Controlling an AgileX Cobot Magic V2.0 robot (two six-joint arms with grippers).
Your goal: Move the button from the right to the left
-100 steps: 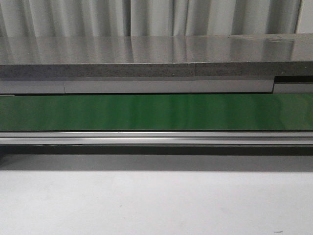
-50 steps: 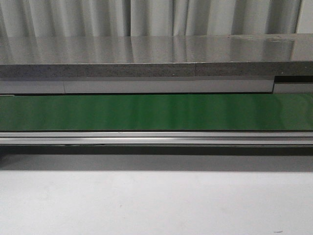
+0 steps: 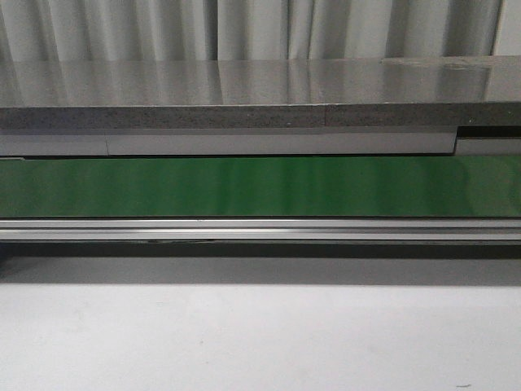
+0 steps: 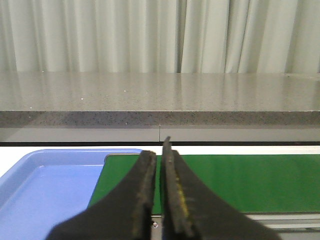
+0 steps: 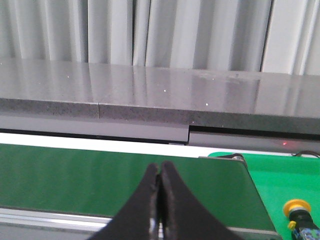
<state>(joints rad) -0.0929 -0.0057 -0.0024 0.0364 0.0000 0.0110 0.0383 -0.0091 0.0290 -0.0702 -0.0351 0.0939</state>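
Note:
The button point(image 5: 300, 217), with a yellow-orange cap on a dark body, shows only in the right wrist view, on a bright green surface point(image 5: 275, 175) past the belt's end. My right gripper point(image 5: 159, 172) is shut and empty, over the dark green belt point(image 5: 100, 177), well apart from the button. My left gripper point(image 4: 157, 155) is shut and empty, above the belt's other end point(image 4: 225, 182) beside a blue tray point(image 4: 45, 185). Neither gripper nor the button shows in the front view.
The green conveyor belt point(image 3: 260, 186) runs across the front view, with a metal rail point(image 3: 260, 230) along its near side. A grey stone counter point(image 3: 260, 94) and curtains stand behind. The white table point(image 3: 260, 334) lies in front.

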